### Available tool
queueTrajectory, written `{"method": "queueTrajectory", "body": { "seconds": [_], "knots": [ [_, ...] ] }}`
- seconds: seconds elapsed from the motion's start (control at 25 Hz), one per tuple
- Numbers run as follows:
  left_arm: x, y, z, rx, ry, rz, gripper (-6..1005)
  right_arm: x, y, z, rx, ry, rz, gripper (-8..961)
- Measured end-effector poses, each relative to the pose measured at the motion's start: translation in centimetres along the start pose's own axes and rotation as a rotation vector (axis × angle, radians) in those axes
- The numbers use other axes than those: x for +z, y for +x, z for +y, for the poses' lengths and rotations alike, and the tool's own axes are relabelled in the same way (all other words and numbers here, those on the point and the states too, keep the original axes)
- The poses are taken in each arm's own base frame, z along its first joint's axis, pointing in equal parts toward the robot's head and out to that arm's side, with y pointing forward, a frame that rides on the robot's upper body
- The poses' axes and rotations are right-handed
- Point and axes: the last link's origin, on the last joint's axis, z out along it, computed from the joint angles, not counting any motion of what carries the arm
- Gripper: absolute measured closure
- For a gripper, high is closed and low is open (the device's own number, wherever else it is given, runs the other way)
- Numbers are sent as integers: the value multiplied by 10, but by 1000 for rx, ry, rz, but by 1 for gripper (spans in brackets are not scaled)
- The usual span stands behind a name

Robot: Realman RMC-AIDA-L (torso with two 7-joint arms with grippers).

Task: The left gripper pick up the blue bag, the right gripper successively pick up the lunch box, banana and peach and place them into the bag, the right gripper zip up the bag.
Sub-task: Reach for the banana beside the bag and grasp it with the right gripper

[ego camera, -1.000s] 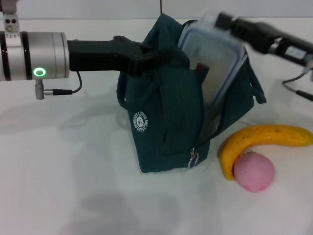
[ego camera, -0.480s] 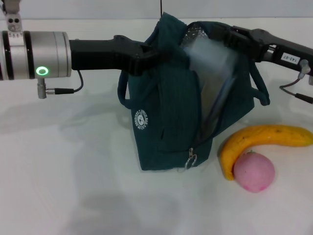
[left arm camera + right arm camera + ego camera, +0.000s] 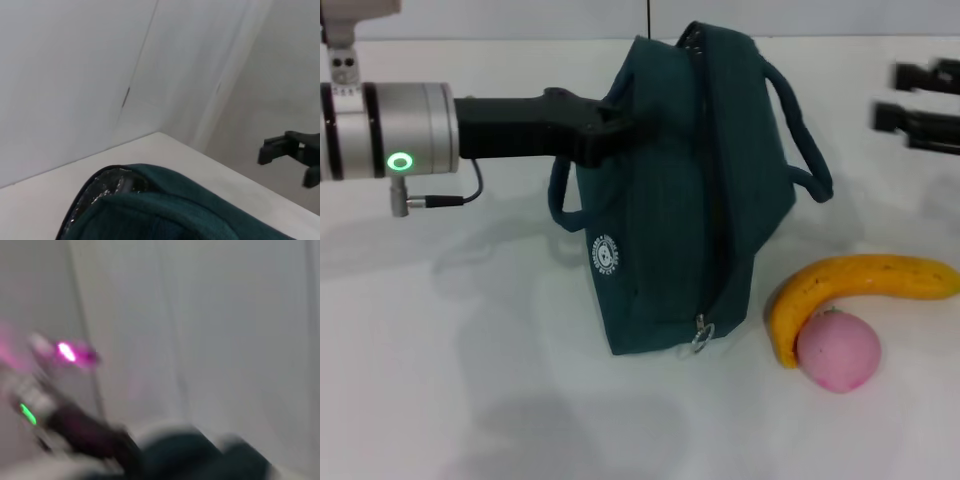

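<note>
My left gripper [image 3: 613, 126] is shut on the top edge of the blue bag [image 3: 670, 210] and holds it upright on the white table. The bag's silvery lining [image 3: 102, 186] shows at its mouth in the left wrist view. The lunch box is out of sight. My right gripper [image 3: 902, 98] is open and empty in the air, to the right of the bag and clear of it; it also shows far off in the left wrist view [image 3: 292, 156]. The banana [image 3: 860, 283] lies to the right of the bag's foot, and the peach [image 3: 837, 350] touches its inner curve.
The bag's cloth handles [image 3: 798, 140] hang one at each side. The zip pull [image 3: 701, 335] hangs low at the bag's front. The table [image 3: 470, 400] is bare white in front and to the left. A pale wall [image 3: 75, 75] stands behind.
The lunch box went down into the bag and out of sight. My right gripper let go of it and drew back to the right. The bag's mouth fell narrower.
</note>
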Motion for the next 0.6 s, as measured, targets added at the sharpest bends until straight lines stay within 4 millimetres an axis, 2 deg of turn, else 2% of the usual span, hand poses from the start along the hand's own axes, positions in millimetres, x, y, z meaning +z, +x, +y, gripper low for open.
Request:
{"method": "queueTrajectory", "body": {
  "seconds": [0.08,0.28,0.44,0.6],
  "knots": [
    [-4,-4,-2,-16,11,6,964,-15,2,-4,-8,78,138,429],
    [-2,-9,-4,-18,6,4,964,-29,12,-10,53,150,361,269],
    [5,-6,-4,-7,-2,1,964,-28,24,-10,70,151,486,168],
    [7,-7,-6,-8,8,3,964,-15,30,-10,56,123,648,94]
  ]
}}
